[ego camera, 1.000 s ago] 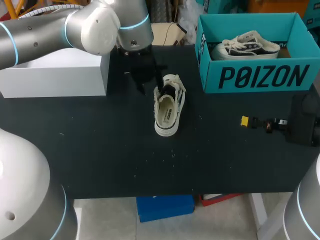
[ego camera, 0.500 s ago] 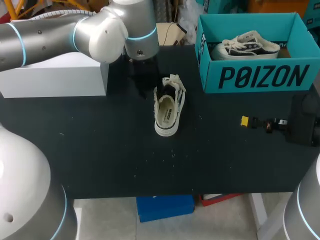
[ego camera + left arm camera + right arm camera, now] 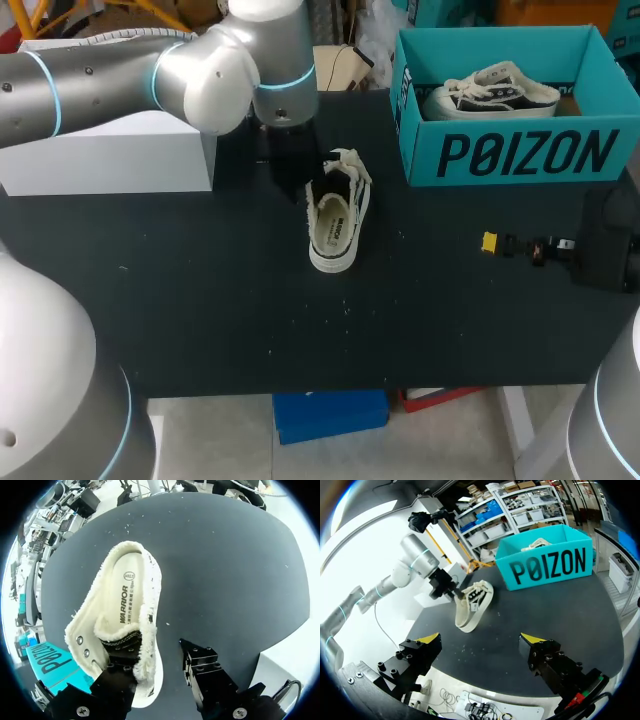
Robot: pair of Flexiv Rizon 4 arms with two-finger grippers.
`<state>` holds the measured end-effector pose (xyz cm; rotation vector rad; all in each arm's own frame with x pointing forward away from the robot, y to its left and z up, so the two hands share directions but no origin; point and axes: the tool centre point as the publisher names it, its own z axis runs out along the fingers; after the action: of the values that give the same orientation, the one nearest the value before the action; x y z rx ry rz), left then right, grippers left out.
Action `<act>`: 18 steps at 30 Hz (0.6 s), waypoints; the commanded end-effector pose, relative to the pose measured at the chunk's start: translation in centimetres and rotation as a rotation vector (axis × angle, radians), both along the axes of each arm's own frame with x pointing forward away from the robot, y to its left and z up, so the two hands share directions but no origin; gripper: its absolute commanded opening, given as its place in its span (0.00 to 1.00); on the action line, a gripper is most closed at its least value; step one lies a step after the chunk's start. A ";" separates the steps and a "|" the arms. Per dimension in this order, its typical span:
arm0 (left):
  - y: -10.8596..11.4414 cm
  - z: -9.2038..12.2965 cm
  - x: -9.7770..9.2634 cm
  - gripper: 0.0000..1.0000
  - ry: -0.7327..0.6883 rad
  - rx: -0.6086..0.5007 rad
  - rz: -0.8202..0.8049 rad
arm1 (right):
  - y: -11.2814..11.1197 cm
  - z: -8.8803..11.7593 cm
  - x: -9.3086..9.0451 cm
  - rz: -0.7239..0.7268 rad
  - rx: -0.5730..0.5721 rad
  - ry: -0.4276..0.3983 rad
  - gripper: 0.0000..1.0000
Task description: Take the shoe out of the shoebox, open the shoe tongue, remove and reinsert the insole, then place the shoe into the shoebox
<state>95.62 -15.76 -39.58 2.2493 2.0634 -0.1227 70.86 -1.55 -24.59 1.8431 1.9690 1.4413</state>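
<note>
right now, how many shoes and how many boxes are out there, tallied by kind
shoes: 2, the loose shoe and the boxed shoe
boxes: 2, the teal shoebox and the white box
total: 4

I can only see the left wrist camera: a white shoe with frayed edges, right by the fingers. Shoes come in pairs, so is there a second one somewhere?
Observer: Yes, a second shoe lies inside the teal shoebox, to the right of your white shoe.
Operator: And is the other arm helping?
Observer: No. The right gripper hangs open at the edge of the table, well away from the white shoe, holding nothing.
</note>
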 end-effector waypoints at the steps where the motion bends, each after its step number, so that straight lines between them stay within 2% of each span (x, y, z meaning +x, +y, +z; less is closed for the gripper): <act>1: -0.8 -1.1 0.8 0.38 -0.007 0.007 -0.001 | -0.1 0.0 -0.1 0.001 0.002 -0.001 1.00; 5: -1.2 -1.4 1.3 0.36 -0.021 0.019 -0.012 | -0.1 0.0 -0.1 0.001 0.002 -0.001 1.00; 7: -1.4 -1.4 1.3 0.22 -0.031 0.022 -0.025 | -0.1 0.0 -0.1 0.001 0.002 -0.001 1.00; 9: -1.7 -1.5 1.3 0.18 -0.034 0.023 -0.031 | -0.1 0.0 -0.1 0.001 0.002 -0.001 1.00; 11: -1.8 -1.5 1.3 0.00 -0.036 0.023 -0.034 | -0.1 0.0 -0.1 0.001 0.002 -0.001 1.00; 14: -2.0 -1.5 1.3 0.00 -0.037 0.020 -0.037 | -0.1 0.0 -0.1 0.001 0.002 -0.001 1.00; 18: -1.9 -0.3 1.0 0.00 -0.041 0.014 -0.035 | -0.1 0.0 -0.1 0.001 0.002 -0.001 1.00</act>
<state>96.82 -17.86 -40.53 2.2811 2.0121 -0.0709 70.86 -1.55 -24.59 1.8430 1.9691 1.4413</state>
